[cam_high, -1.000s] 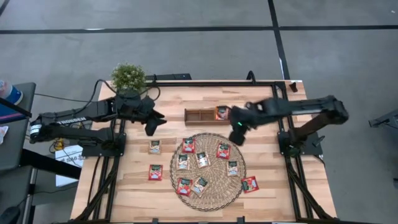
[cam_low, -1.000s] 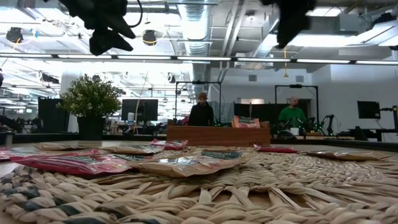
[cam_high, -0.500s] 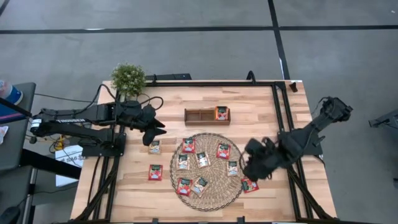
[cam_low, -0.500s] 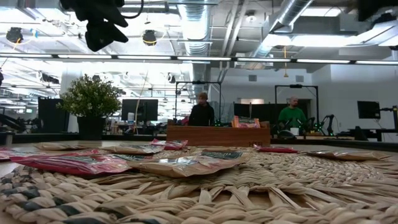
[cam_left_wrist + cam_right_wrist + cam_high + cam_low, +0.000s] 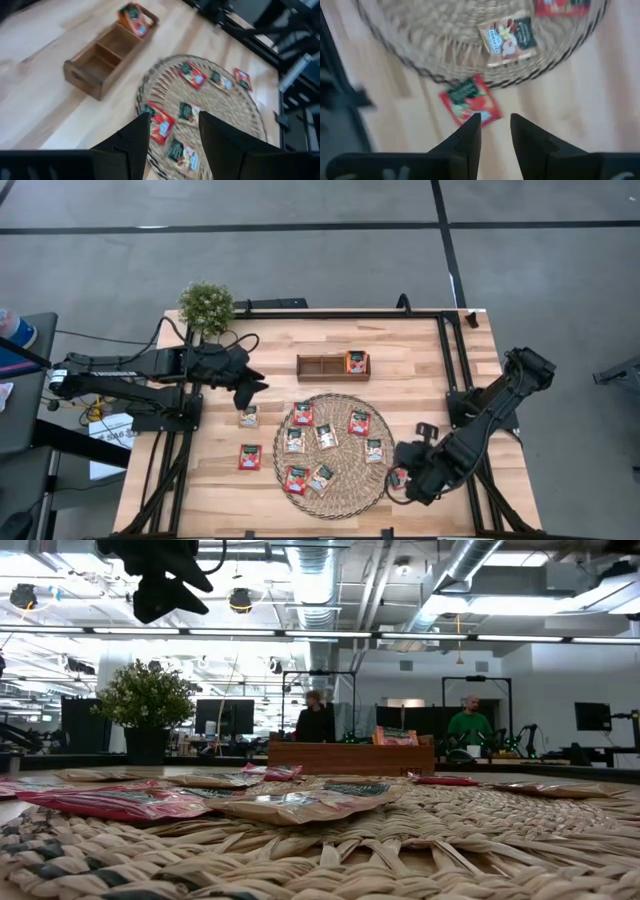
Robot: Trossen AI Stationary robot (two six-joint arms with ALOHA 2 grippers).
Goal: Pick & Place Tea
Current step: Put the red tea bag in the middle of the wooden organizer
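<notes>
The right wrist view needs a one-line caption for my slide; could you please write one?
Open right gripper poised over a red sachet lying on the table beside the mat.

glossy tea sachets (image 5: 327, 436), woven wicker mat (image 5: 335, 505), wooden table (image 5: 410, 380)

Left claw (image 5: 170, 135) hangs open, raised; right claw (image 5: 495, 131), fingers parted, reaches low from its folded arm

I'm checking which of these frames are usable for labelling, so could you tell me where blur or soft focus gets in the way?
High view: evenly lit and sharp, sachets on the wicker mat distinct. Low view: the nearest weave is soft, while the wooden tray behind is crisp. Left wrist view: smeared throughout, tray edges streaked. Right wrist view: blurred too, though the red sachet ahead of the right gripper is recognisable.
</notes>
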